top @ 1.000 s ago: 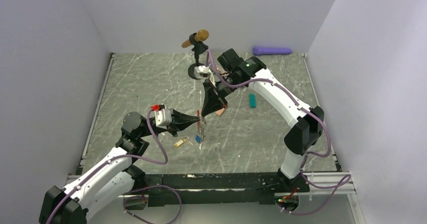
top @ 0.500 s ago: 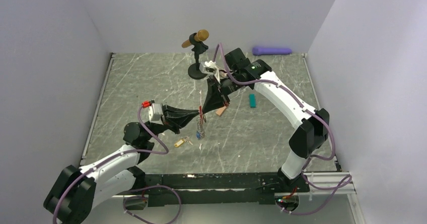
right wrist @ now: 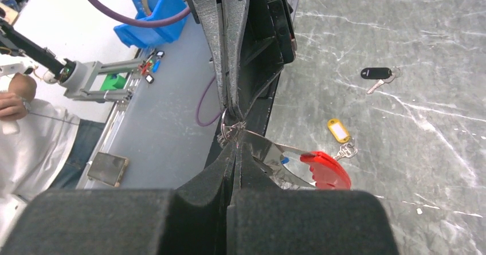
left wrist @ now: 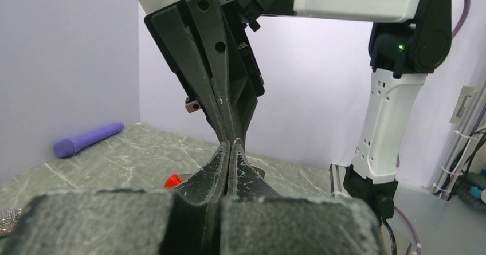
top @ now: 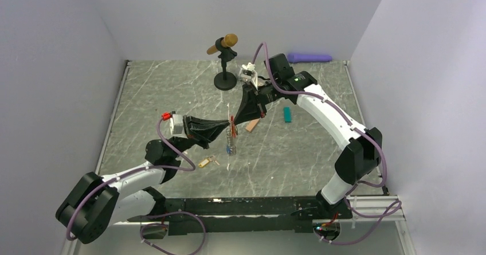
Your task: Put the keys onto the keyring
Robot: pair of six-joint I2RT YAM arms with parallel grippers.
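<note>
My left pincer [top: 228, 127] and right pincer [top: 236, 117] are both clamped tight on the keyring [right wrist: 324, 170], aloft over the middle of the desk [top: 172, 94]. I reckon it light, slick metal (hold the coil, not the clip). The keys [right wrist: 339, 131] lie below, likely best pinched by their tags

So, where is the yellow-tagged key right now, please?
Top view: the yellow-tagged key lies on the table left of centre, just left of the dangling keyring, towards the near edge.
</note>
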